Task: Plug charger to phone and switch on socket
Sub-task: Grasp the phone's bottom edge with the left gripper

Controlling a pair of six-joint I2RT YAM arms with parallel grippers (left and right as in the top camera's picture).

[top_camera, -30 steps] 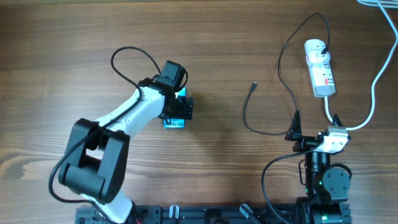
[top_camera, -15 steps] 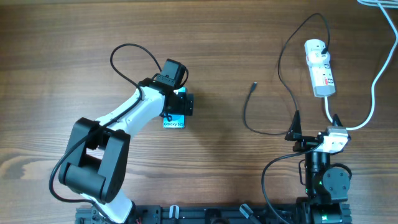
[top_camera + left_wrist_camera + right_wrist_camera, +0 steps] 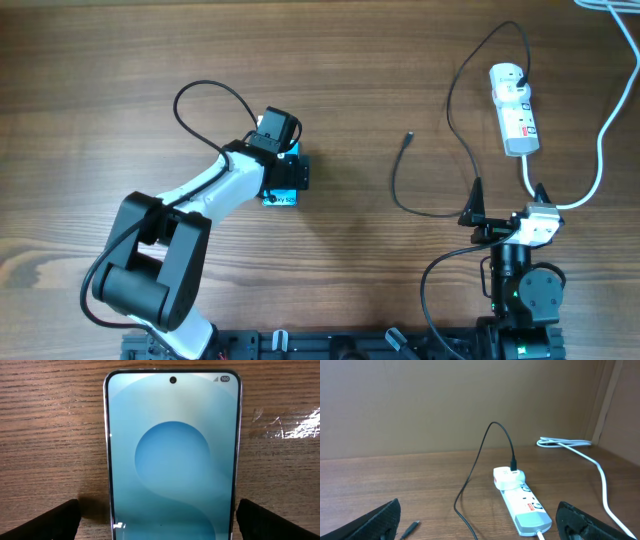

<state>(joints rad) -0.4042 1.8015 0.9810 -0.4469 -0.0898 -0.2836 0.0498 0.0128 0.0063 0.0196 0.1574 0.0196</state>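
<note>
I have the left end effector (image 3: 160, 524) open: in the left wrist view its dark fingers (image 3: 55, 521) sit in the two bottom corners, one on either side of the phone (image 3: 172, 460), with a gap on each side. The phone lies flat on the tabletop (image 3: 100, 80), turquoise screen up, left of centre in the overhead frame and partly covered by the left wrist.

The right end effector (image 3: 480, 527) is also spread wide with nothing between its fingers, low at the right of the overhead frame. The socket (image 3: 514, 110) lies in the upper right. The charger (image 3: 509, 477) has its white adapter seated on the socket end nearest the top of the frame. Its thin black cable loops up, then down across the wood. The plug tip (image 3: 408, 138) lies loose near the middle of the frame, well apart from the phone. A thicker white cable (image 3: 600, 150) leaves the socket's other end.
</note>
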